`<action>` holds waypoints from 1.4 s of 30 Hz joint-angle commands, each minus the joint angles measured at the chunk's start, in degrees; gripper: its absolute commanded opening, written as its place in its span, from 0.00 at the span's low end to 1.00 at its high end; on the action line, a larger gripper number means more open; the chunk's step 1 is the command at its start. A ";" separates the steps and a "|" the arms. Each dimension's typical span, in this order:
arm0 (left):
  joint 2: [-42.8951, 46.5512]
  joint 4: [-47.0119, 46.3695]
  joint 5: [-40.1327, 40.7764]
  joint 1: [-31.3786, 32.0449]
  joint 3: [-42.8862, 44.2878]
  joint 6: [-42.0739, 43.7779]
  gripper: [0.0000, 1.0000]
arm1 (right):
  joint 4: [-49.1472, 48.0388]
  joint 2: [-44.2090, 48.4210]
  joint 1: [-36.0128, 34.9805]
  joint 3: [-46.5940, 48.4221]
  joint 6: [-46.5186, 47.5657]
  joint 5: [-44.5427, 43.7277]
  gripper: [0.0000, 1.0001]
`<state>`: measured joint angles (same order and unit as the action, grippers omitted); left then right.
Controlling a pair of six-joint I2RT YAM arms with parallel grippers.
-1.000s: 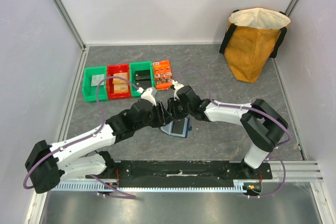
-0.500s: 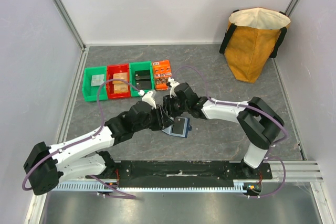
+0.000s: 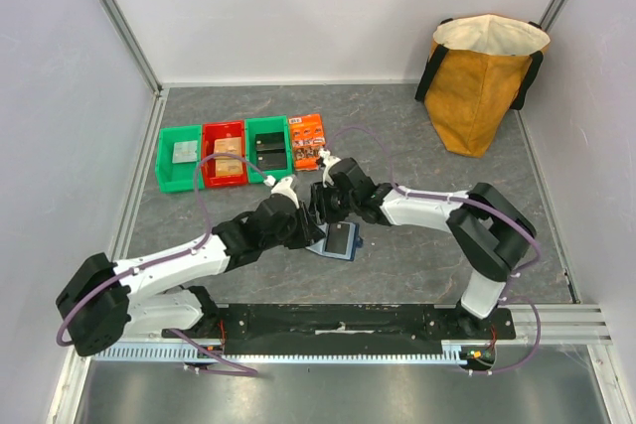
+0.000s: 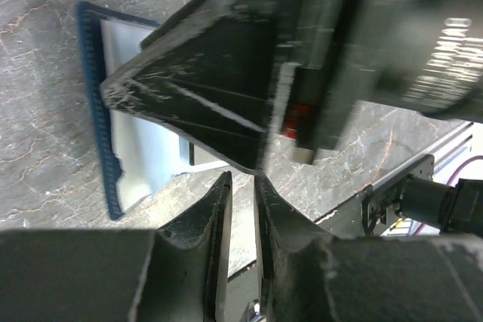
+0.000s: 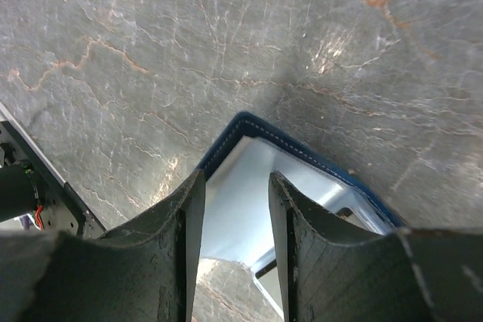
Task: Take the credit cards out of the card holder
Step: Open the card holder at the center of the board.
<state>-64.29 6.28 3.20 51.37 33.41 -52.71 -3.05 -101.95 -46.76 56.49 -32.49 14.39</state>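
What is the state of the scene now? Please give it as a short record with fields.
card holder: open, flat on the table, clear sleeves up
right fingers: apart, over one corner of the card holder
left fingers: almost together, near the card holder's edge; grip unclear
bins: green, red, green, in a row at the back
orange packet: right of the bins
bag: far right corner

Bright even light, soft shadows; left wrist view blurred; glare on card holder (image 5: 243,180) sleeve.
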 commanded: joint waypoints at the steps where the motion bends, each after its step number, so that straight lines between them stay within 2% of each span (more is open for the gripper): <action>1: -2.50 -4.35 2.51 -0.83 -0.45 -2.05 0.23 | 2.96 7.37 0.36 2.05 2.69 -6.38 0.46; 3: -4.43 -4.44 2.07 -1.54 -0.19 -1.70 0.22 | 5.77 9.22 0.36 1.26 2.96 -9.37 0.46; 9: -6.20 -5.23 2.51 -2.24 -1.76 -2.31 0.21 | 5.77 14.93 0.27 -5.41 2.35 -13.33 0.45; 13: -7.07 -5.32 3.39 -2.68 -3.00 -2.66 0.21 | 5.77 18.01 0.36 -10.07 2.26 -17.11 0.39; 19: -9.62 -5.93 3.04 -4.09 -3.53 -2.66 0.21 | 4.55 19.07 0.44 -14.91 1.38 -16.42 0.27; 23: -10.76 -6.11 2.43 -4.62 -3.09 -2.31 0.22 | 4.02 18.37 0.62 -16.58 1.38 -16.15 0.22; 27: -11.29 -6.02 1.11 -5.14 -2.56 -2.05 0.25 | 3.49 16.61 0.62 -17.20 1.82 -14.83 0.18; 36: -9.54 -7.95 -5.48 -6.99 0.42 0.15 0.41 | 3.58 14.06 0.62 -18.61 2.87 -14.57 0.13; 42: -12.43 -7.60 -9.09 -7.43 3.76 2.61 0.45 | 3.49 13.01 0.53 -18.52 3.75 -12.64 0.13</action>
<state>-75.37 1.04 -2.52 44.21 33.65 -53.19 -0.58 -87.09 -46.17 39.03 -30.30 1.06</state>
